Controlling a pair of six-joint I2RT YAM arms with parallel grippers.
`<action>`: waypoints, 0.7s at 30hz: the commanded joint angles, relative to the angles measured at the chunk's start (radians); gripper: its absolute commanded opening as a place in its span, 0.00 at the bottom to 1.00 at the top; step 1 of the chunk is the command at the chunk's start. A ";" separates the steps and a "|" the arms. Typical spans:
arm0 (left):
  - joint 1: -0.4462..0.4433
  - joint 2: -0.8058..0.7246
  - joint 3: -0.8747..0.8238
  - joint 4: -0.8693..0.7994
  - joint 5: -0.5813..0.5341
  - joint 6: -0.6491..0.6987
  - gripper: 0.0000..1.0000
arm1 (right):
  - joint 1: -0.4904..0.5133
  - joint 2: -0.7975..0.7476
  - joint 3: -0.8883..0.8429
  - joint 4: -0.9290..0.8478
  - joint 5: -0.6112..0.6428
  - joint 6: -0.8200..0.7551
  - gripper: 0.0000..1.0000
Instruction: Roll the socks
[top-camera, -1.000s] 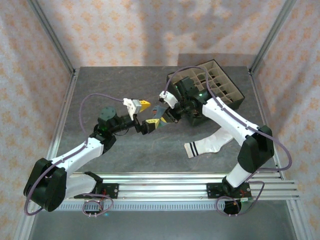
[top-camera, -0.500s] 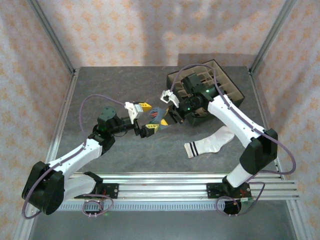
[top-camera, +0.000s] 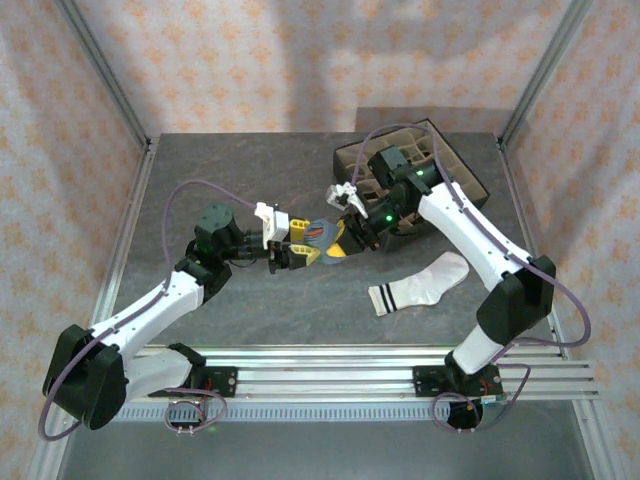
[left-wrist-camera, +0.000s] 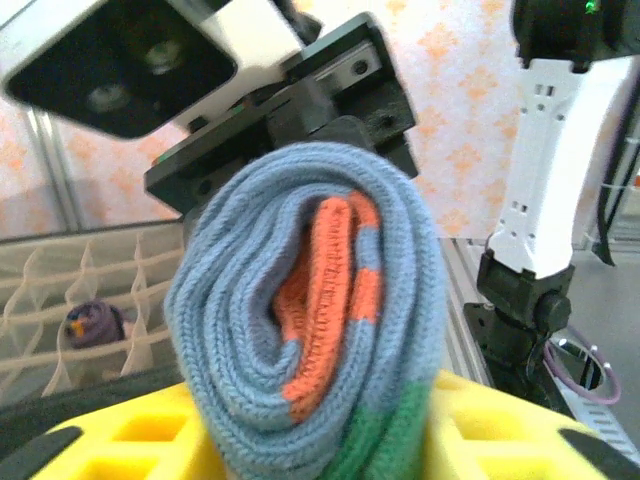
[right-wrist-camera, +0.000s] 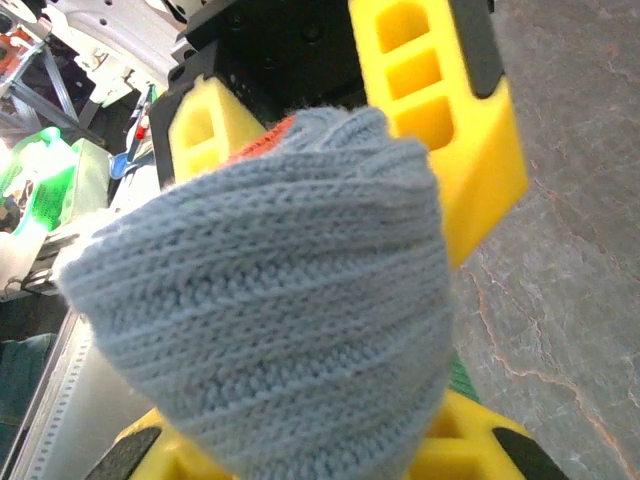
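Observation:
A rolled grey-blue sock (top-camera: 318, 234) with an orange heel and a green toe hangs above the middle of the table, between both grippers. My left gripper (top-camera: 298, 241) comes in from the left. Its yellow fingers (left-wrist-camera: 110, 440) press both sides of the roll (left-wrist-camera: 310, 320). My right gripper (top-camera: 338, 241) is shut on the other end of the roll (right-wrist-camera: 280, 330), and the left gripper's fingers (right-wrist-camera: 440, 120) flank it beyond. A white sock (top-camera: 420, 283) with black cuff stripes lies flat at the front right. A dark purple sock (left-wrist-camera: 95, 323) sits in a box compartment.
The dark box (top-camera: 470, 200) of beige grid compartments stands at the back right, close behind the right arm. Metal frame posts and patterned walls enclose the grey table (top-camera: 220, 180). A rail runs along the near edge.
The left gripper's jaws stood wide apart beside the roll and have closed onto it. The right arm has lifted the roll slightly.

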 joint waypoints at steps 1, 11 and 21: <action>0.017 0.002 0.040 0.027 -0.065 -0.028 0.31 | 0.027 0.009 0.026 -0.147 -0.120 -0.062 0.00; 0.015 -0.028 0.021 0.056 -0.082 -0.072 0.00 | 0.026 0.025 0.052 0.004 -0.039 0.089 0.36; 0.017 -0.084 -0.004 -0.065 -0.238 0.030 0.00 | -0.039 -0.082 -0.033 0.279 0.291 0.325 0.57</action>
